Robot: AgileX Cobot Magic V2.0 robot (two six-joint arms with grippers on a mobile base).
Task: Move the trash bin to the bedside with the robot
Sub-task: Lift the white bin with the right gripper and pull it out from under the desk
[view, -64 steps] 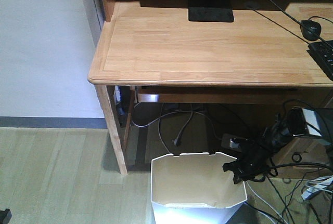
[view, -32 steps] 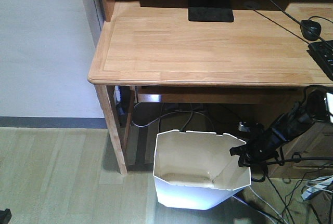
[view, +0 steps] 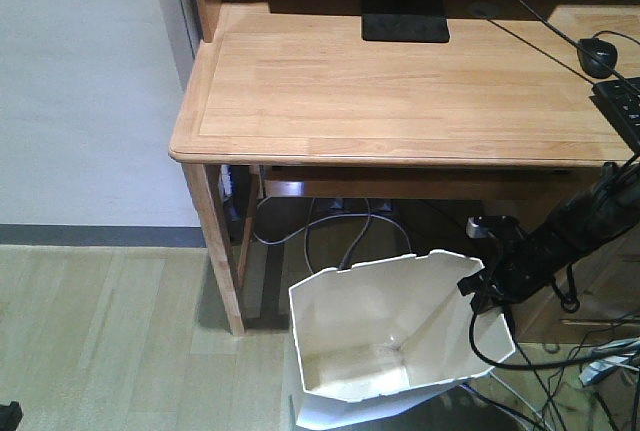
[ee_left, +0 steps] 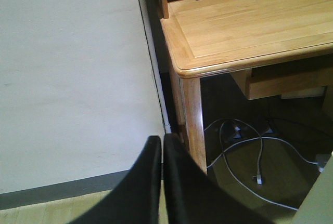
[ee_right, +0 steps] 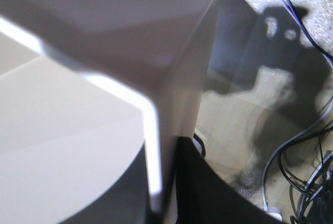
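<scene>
Right fingers (ee_right: pixel 164 182) pinch the bin (view: pixel 390 336) wall at its right rim, one finger inside, one outside, I'd say so I can carry it. Bin is tipped, held off the floor near the table (view: pixel 400 101) leg, cables (view: pixel 340 241) behind. Left fingers (ee_left: pixel 162 182) pressed together on nothing, parked clear near the wall (ee_left: pixel 67 68). Bed not in view, so the haul is mostly ahead
</scene>
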